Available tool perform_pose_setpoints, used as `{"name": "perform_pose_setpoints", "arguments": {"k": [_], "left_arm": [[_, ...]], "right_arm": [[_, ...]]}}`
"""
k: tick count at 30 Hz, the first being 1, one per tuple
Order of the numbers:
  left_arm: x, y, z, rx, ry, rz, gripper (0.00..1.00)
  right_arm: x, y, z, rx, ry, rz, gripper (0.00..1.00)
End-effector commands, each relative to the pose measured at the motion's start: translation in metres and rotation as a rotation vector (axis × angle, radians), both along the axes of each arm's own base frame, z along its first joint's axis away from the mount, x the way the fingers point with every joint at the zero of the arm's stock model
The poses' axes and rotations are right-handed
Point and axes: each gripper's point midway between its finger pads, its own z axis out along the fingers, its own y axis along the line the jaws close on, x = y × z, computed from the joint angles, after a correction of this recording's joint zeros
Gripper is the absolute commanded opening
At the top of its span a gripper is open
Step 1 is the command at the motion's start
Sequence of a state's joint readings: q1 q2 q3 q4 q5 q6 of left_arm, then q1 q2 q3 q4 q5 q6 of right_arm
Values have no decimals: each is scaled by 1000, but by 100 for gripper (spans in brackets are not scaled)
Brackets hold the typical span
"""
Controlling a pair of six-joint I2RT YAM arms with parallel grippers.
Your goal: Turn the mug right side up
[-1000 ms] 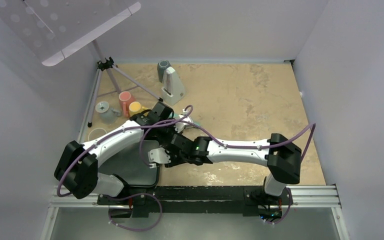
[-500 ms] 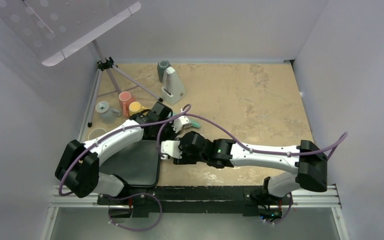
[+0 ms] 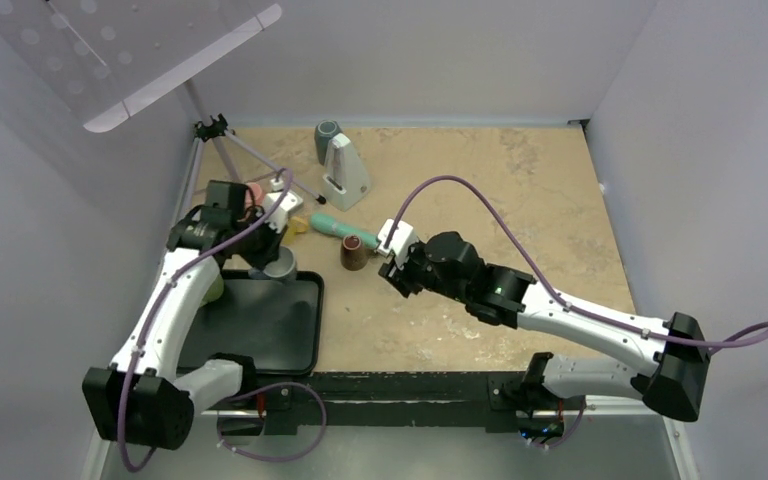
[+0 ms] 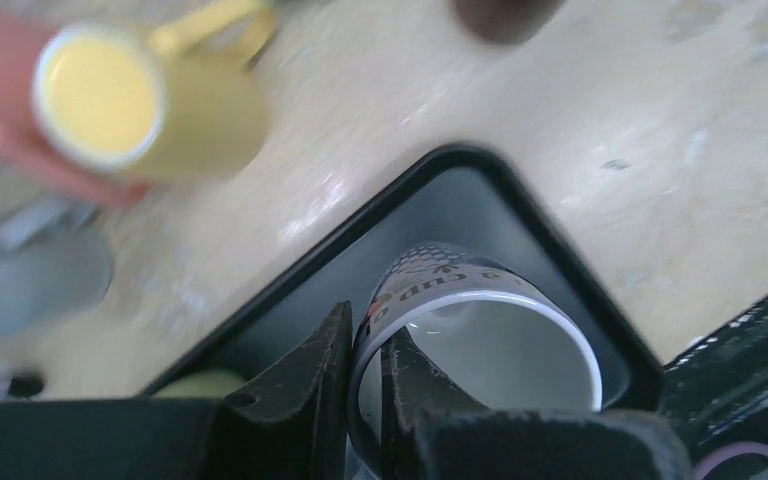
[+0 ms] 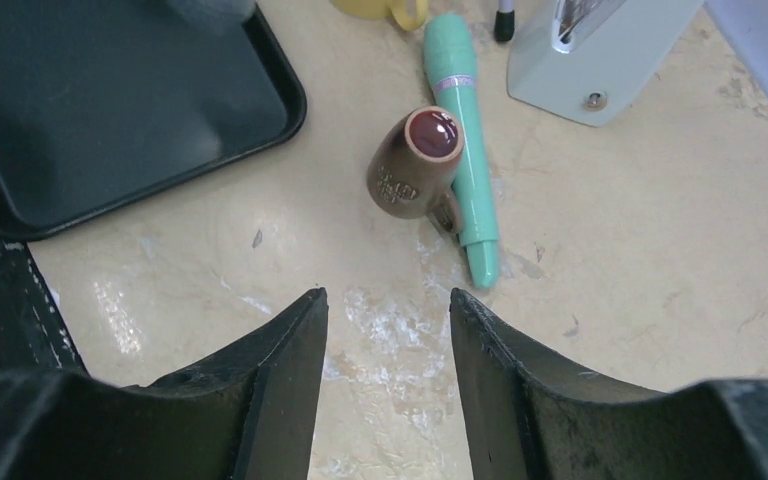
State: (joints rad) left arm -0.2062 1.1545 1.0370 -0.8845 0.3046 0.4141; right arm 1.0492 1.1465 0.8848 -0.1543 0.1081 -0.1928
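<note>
The left gripper (image 4: 365, 345) pinches the rim of a grey printed mug (image 4: 480, 350) over a black plastic tray (image 4: 560, 270). The right gripper (image 5: 388, 310) has its fingers partly open.

The light is bright and even from overhead, with soft shadows. My left wrist view blurs worst toward 10 o'clock, smearing the yellow mug (image 4: 150, 105), with my left gripper (image 4: 365, 338) dark and soft at 6 o'clock. My right wrist view is sharp, with glare on the table (image 5: 120, 310) near 7 o'clock.

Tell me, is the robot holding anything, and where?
The left tool pinches the mug by its rim, one finger inside, one outside. The right tool is open, holding nothing.
</note>
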Motion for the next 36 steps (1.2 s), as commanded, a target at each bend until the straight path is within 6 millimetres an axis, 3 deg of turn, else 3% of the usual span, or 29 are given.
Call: {"name": "perform_pose_setpoints", "arguments": {"k": [1,6,13,16,21,25,32,36], "left_arm": [[-20,62,-16,106,11,81,0],[-9,104,-42,156,-46,161,0],[13,138,-59,140,-89,233,0],[20,139,-61,129,-113,228,0],[18,136,-89,110,-78,208,0],[22,132,-93,86,-64,185,0],[17,119,-64,50,-81,103,44],[-1,103,-41,28,-81,-48,59]], "right_arm": [[6,8,21,163,9,-33,51],[8,11,16,180,3,-25,52],[6,7,16,196,-4,-29,51],[6,4,13,205,-2,-40,52],[8,5,13,240,-1,-57,52],[9,9,15,238,3,-52,52],[11,4,18,227,-4,-68,53],[14,2,16,228,-2,-81,53]]}}
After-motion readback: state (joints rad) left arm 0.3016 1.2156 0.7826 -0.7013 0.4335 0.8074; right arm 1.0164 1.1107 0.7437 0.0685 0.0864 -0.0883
